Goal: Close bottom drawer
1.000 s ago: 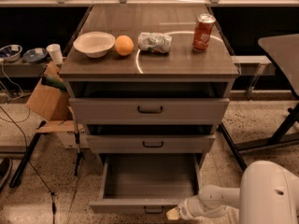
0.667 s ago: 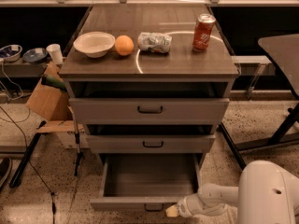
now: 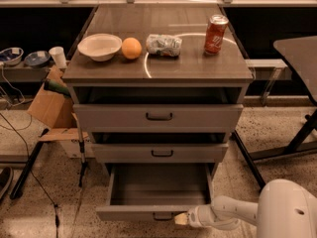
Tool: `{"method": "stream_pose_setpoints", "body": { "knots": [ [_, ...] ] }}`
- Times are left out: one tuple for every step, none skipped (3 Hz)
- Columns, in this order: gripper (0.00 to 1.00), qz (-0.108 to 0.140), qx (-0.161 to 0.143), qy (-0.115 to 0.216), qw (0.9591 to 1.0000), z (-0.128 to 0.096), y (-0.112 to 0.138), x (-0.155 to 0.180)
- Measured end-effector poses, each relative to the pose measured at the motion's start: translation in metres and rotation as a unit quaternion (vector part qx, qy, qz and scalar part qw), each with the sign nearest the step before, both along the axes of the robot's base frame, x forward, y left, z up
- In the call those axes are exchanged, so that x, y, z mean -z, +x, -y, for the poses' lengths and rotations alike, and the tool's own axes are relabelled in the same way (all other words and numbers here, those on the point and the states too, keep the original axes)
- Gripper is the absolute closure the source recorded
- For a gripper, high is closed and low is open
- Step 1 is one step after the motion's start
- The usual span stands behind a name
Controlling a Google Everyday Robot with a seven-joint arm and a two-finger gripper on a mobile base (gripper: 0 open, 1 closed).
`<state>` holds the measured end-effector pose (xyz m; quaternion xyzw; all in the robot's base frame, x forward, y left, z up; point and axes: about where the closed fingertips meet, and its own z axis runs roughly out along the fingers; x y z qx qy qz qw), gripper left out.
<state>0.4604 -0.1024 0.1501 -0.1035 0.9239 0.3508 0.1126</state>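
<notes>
Reaching in from the lower right, the gripper (image 3: 180, 218) is seen at the front of the bottom drawer (image 3: 158, 190), pulled out below the table's (image 3: 158, 69) front edge; its fingertips (image 3: 178, 217) seem pressed together, the handle (image 3: 161, 216) being fully in view

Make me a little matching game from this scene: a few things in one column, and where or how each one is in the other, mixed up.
1 bowl
2 soda can
3 bottom drawer
4 gripper

A pulled open
B low down, at the bottom drawer's front
C left side of the cabinet top
D upright, right side of the cabinet top

Pairs: 1-C, 2-D, 3-A, 4-B
</notes>
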Motion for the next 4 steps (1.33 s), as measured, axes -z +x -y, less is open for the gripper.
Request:
{"method": "stream_pose_setpoints", "body": {
  "knots": [
    [1.0,0.005,0.045,0.009,0.9989,0.01,0.011,-0.004],
    [1.0,0.009,0.083,0.013,0.9964,0.021,0.028,-0.009],
    [1.0,0.008,0.098,0.016,0.9951,0.02,0.045,-0.006],
    [1.0,0.01,0.102,0.017,0.9946,0.02,0.052,-0.004]
  ]
}}
